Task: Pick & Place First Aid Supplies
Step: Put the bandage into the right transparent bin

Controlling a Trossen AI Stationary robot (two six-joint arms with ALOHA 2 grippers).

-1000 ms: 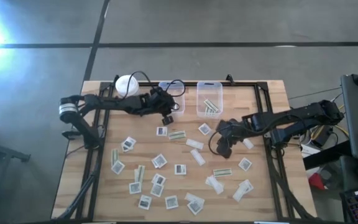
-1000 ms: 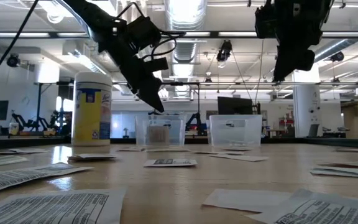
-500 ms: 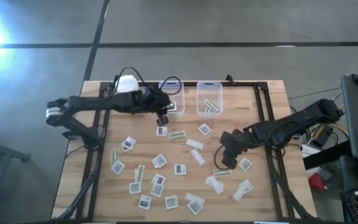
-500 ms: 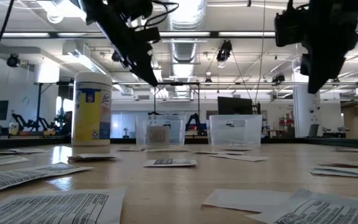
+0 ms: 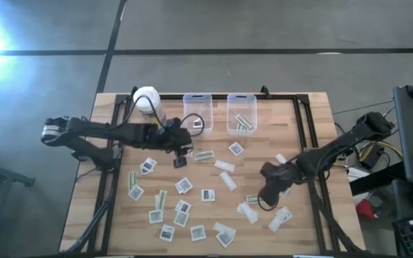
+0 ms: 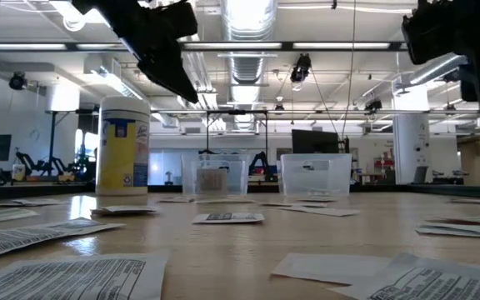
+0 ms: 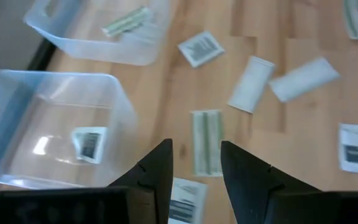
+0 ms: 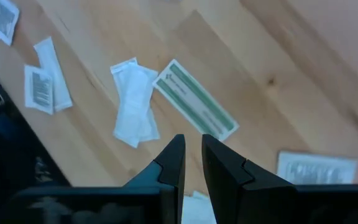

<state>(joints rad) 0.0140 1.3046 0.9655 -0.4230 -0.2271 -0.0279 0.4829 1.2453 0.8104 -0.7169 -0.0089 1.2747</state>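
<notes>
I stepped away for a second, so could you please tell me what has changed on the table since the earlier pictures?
The left hand has drawn back from over the left clear rectangular plastic bin, towards the loose small flat white packets. It is open and empty. The right hand has swung from mid-table towards the near right, over a greenish narrow strip packet. The packets, both bins and the yellow container with a white lid have not moved.

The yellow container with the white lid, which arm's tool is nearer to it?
Left. The left tool hangs just in front of the yellow container, beside the clear bins. The right tool is far across the table, among packets.
</notes>
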